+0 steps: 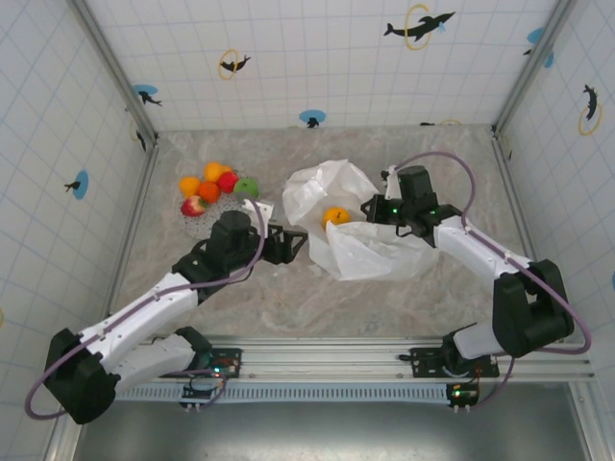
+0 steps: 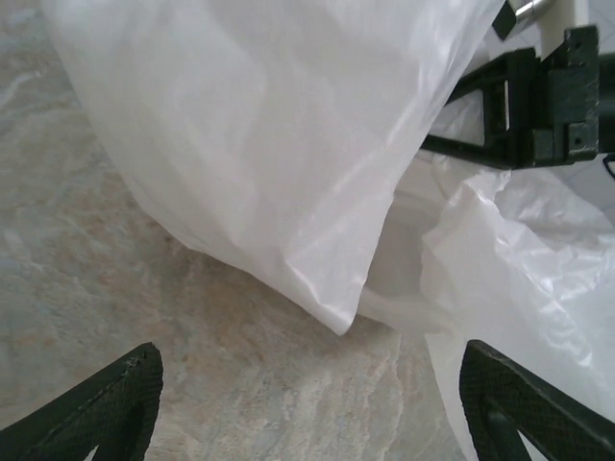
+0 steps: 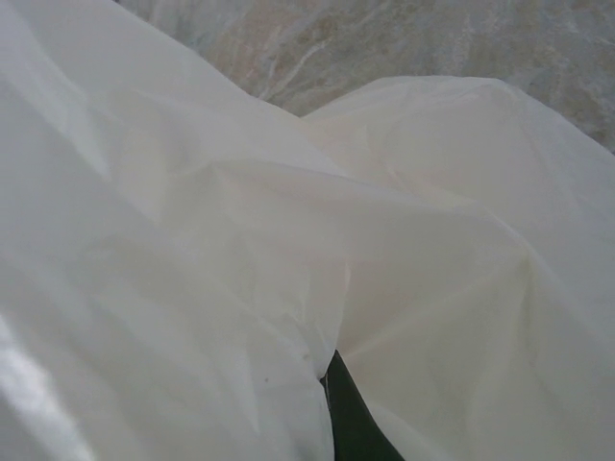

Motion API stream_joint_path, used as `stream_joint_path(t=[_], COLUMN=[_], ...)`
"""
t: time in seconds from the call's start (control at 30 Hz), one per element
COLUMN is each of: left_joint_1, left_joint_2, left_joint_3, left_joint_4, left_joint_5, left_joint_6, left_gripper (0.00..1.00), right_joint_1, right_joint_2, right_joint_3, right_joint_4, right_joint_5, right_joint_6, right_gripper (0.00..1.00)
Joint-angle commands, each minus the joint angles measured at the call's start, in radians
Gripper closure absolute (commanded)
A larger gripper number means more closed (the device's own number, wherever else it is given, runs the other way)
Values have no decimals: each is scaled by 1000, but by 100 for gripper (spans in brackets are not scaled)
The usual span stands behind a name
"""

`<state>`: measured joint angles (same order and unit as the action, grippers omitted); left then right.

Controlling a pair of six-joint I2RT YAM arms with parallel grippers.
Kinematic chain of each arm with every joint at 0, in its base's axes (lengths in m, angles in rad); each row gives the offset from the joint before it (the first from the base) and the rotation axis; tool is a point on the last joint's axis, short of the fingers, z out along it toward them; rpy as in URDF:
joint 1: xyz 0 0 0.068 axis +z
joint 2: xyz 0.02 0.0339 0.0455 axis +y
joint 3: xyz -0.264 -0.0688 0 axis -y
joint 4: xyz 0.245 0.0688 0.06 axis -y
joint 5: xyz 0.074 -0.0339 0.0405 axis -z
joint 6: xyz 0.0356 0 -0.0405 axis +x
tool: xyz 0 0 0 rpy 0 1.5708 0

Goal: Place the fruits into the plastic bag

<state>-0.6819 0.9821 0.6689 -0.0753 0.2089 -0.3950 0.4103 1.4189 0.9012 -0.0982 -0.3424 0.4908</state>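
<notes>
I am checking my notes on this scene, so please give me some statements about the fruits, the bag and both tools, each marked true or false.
1. One orange fruit lies in the plastic bag. True.
2. The left tool holds a fruit. False: it is open and empty, beside the bag.
3. The green fruit is inside the bag. False: it sits with other fruits at the plate.
4. The right tool is shut on the bag. True.

Enclosure, three-sided. Worktop (image 1: 317, 298): beige-grey marbled surface, matte, evenly lit. Back wall (image 1: 317, 58), left wall (image 1: 48, 125) and right wall (image 1: 586, 192) were white tile-grid panels bearing dark dolphin decals (image 1: 418, 26), some ringed in orange, some on blue discs. Grey metal corner posts (image 1: 112, 67) stood at the back. An aluminium rail (image 1: 327, 357) ran along the near edge.
</notes>
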Motion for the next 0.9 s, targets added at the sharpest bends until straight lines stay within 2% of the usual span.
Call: stream_joint_path(t=[0.0,0.1,0.23,0.33,0.4,0.53,0.63,0.87], left_joint_1=[28,58,130,211,287,383,411,423], left_joint_2=[-43,-83,-101,-69,-38,26,109,360], left_joint_3=[55,83,118,134,135,123,120,139], left_joint_4=[-97,-125,-180,-215,-215,-174,-139,-41], left_joint_5=[43,13,-133,-232,-256,-293,-332,-343], left_joint_6=[51,54,18,-27,-62,-103,-117,-130], left_gripper=[17,16,10,10,10,10,10,7], right_joint_1=[-7,-6,-7,-8,-11,-17,-20,-20], right_joint_2=[-42,-53,-58,-58,-58,-62,-61,-42], right_joint_3=[-23,-36,-44,-53,-57,-66,-70,-54], right_joint_4=[97,117,124,131,136,141,142,147], right_joint_5=[-68,-78,-76,-77,-78,-81,-77,-92], right_joint_6=[45,57,50,43,39,29,24,23], right_gripper=[100,100,100,100,100,100,100,100])
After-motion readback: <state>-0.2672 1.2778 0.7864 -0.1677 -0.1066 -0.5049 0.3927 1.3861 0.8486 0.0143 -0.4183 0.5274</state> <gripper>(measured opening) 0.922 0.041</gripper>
